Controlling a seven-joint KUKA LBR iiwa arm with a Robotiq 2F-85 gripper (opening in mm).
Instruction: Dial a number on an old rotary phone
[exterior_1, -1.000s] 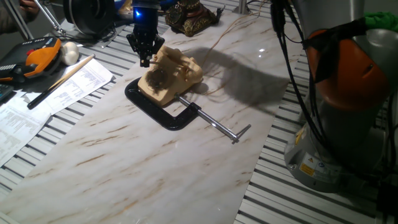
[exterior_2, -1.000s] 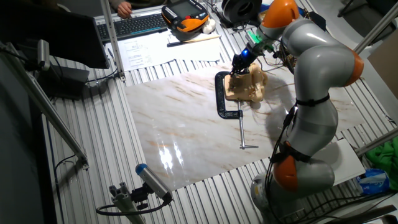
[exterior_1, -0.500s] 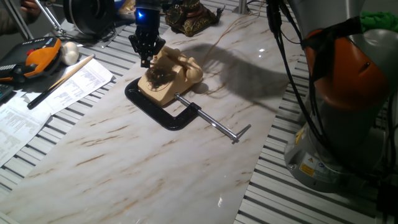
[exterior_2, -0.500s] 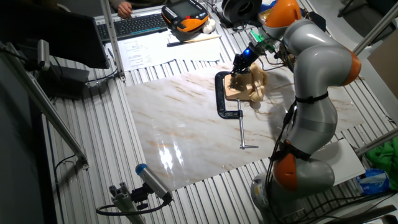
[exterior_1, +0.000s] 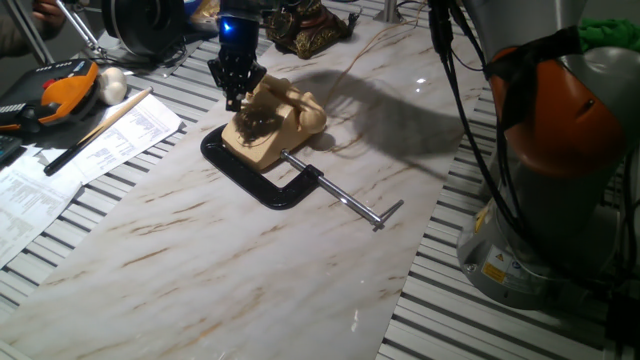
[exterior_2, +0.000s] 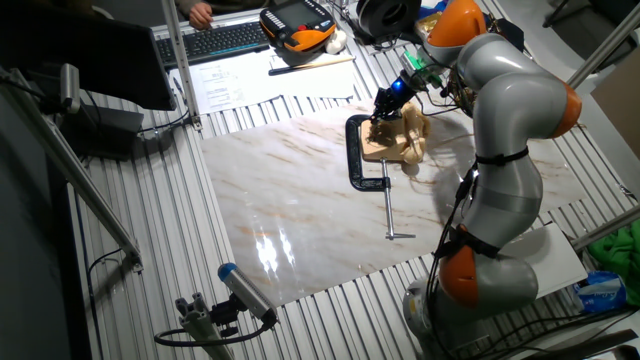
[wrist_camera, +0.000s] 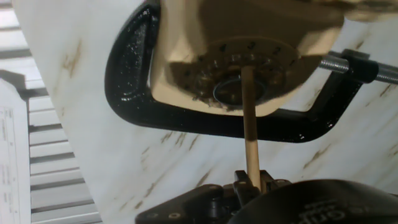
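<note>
In one fixed view you have one old rotary phone (exterior_1: 273, 122) and one black C-clamp (exterior_1: 268, 178) pinning it near the far edge of the marble counter (exterior_1: 250, 260), with the gripper (exterior_1: 236, 92) just above the phone's far-left side. In the other fixed view you see the same single phone (exterior_2: 400, 135) and clamp (exterior_2: 358, 155), the gripper (exterior_2: 384, 106) touching or just over the phone's top. In the hand view the gripper (wrist_camera: 252, 182) is pinching one thin wooden stick (wrist_camera: 249, 121) whose tip rests on the phone's dial (wrist_camera: 239, 78), straight ahead of the fingers.
</note>
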